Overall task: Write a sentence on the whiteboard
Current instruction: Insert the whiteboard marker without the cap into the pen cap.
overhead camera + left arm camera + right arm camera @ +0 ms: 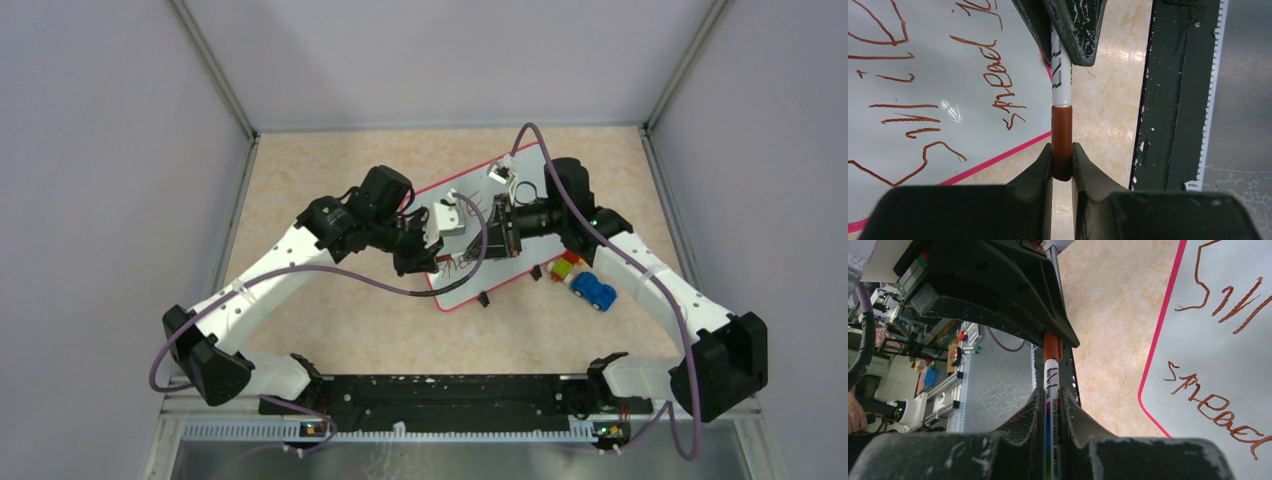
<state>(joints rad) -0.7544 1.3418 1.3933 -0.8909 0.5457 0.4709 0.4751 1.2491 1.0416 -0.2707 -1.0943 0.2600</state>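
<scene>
Top view: the whiteboard [447, 296] lies askew on the bench [330, 320], the sentence [455, 265] near its 7 o'clock corner. The left hand [425, 255] and right hand [497, 235] meet tip to tip above it

Left wrist view: the left hand is clenched on the brown cap [1062, 145] of the marker [1060, 80], whose long axis runs 12 to 6 o'clock, with the whiteboard at 9 o'clock

Right wrist view: the right hand grasps the marker's white barrel, cap at 12 o'clock; I judge any push or pull must follow that axis

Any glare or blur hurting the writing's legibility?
Left wrist: glare patch on the whiteboard beside the sentence, strokes sharp, near fingers soft. Right wrist: no glare, writing crisp, fingers blurred. Top external: even light, writing too small to read.
</scene>
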